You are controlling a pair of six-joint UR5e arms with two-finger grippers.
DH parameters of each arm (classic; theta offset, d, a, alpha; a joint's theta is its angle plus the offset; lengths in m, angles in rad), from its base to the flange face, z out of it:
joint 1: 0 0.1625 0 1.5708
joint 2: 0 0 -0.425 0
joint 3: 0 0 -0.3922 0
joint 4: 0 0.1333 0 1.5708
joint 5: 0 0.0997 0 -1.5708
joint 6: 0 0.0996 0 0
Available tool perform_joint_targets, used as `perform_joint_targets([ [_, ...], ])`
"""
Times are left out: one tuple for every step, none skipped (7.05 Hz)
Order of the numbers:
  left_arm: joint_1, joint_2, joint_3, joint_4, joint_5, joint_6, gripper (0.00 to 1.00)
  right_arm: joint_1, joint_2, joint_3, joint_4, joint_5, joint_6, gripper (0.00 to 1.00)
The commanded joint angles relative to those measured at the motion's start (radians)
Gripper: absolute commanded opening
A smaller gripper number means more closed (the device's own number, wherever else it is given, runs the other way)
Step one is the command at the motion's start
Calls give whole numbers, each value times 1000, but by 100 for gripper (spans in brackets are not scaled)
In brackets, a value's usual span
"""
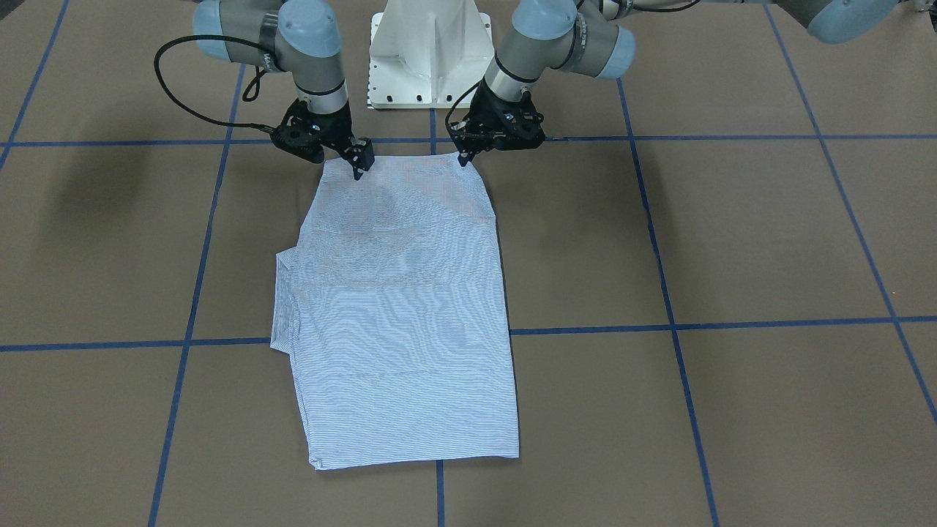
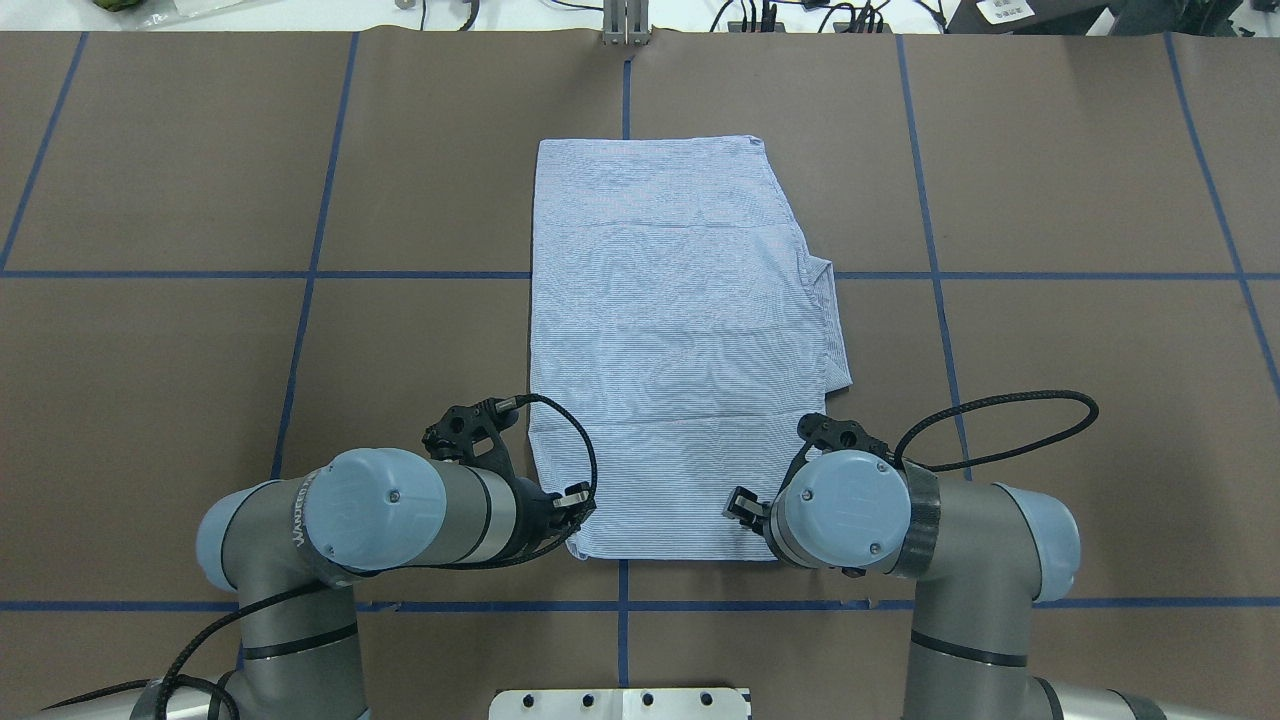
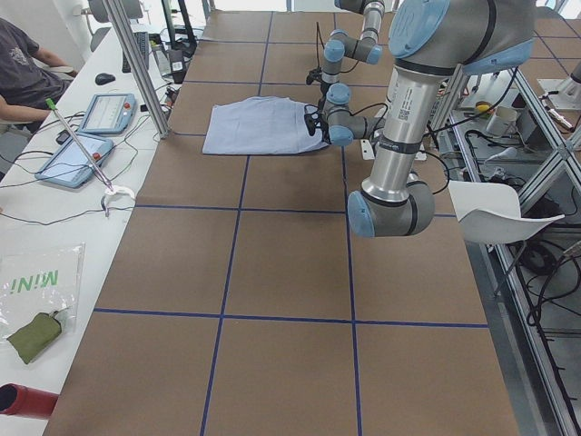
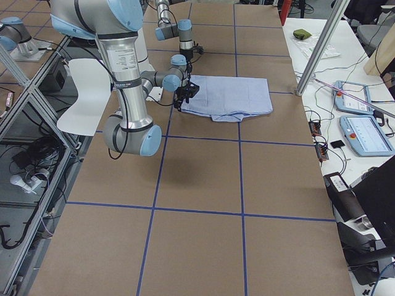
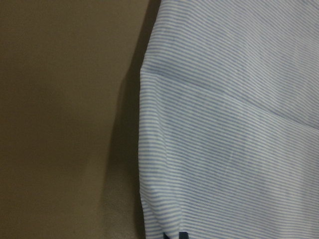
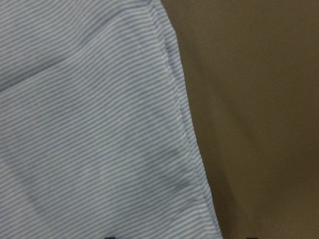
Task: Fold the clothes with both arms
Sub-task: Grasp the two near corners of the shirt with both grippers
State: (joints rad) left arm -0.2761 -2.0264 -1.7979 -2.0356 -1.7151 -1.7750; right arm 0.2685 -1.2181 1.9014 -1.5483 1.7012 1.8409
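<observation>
Where blue lines (image 2: 300,273) grid the table (image 2: 1050,150), a shirt (image 2: 680,330) lies.

Overhead view: tips of left gripper (image 1: 463,158) and right gripper (image 1: 358,170) lay hidden beneath own wrists. Wrist views cut fingertips off at bottom edge. Whether either pinched shirt (image 1: 402,315) near robot-side edge of table (image 1: 732,234): could not tell.

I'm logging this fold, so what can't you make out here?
Shirt: collar, buttons, pocket show in no view.
Left gripper, right gripper: fingers covered by the arms overhead, visible at the shirt's edge from the front, cut off by the bottom edge in wrist views; grip unclear.
</observation>
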Motion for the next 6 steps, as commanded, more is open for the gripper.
perform_joint_targets([
  [-2, 0, 0, 0, 0, 0, 0, 0, 3, 1, 1, 0, -2, 59],
  [-2, 0, 0, 0, 0, 0, 0, 0, 3, 1, 1, 0, 0, 53],
  [-2, 0, 2, 0, 0, 0, 0, 1, 5, 1, 1, 0, 0, 49],
  [-2, 0, 3, 0, 2, 0, 0, 3, 5, 2, 2, 0, 0, 46],
  [-2, 0, 3, 0, 2, 0, 0, 5, 12, 2, 1, 0, -2, 43],
  [-2, 0, 2, 0, 2, 0, 0, 8, 17, -1, 1, 0, -2, 39],
])
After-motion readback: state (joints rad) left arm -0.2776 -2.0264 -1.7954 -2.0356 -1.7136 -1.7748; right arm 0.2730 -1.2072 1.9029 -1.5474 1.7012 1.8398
